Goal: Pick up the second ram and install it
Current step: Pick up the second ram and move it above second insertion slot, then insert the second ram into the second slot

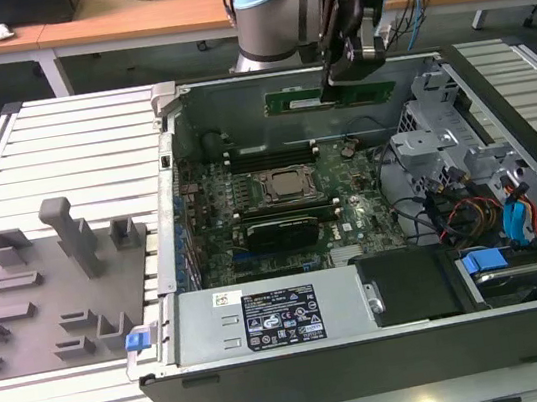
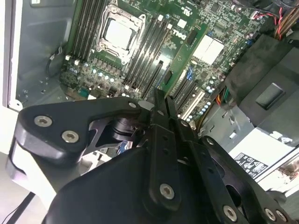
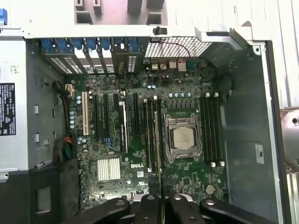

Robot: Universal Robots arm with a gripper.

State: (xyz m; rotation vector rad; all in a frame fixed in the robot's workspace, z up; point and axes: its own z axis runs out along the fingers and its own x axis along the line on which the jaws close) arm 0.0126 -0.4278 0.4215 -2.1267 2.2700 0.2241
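Observation:
In the exterior view my gripper [image 1: 342, 67] hangs over the far side of the open computer case [image 1: 272, 362]. It is shut on the second ram [image 1: 329, 98], a long green stick held level and on edge above the motherboard [image 1: 278, 199]. The first wrist view looks straight down the ram [image 3: 161, 158], a thin line running out from between the fingertips of the gripper [image 3: 161, 199], above the black memory sockets [image 3: 150, 135] beside the processor socket [image 3: 182, 138]. The second wrist view has the gripper [image 2: 161, 106] closed over the board.
A grey fixture plate [image 1: 55, 294] with upright blocks lies on the slatted table at the exterior view's left. Drive cages [image 1: 441, 140], cables [image 1: 472, 211] and the power supply [image 1: 266, 318] crowd the case's right and near sides. Desks stand behind.

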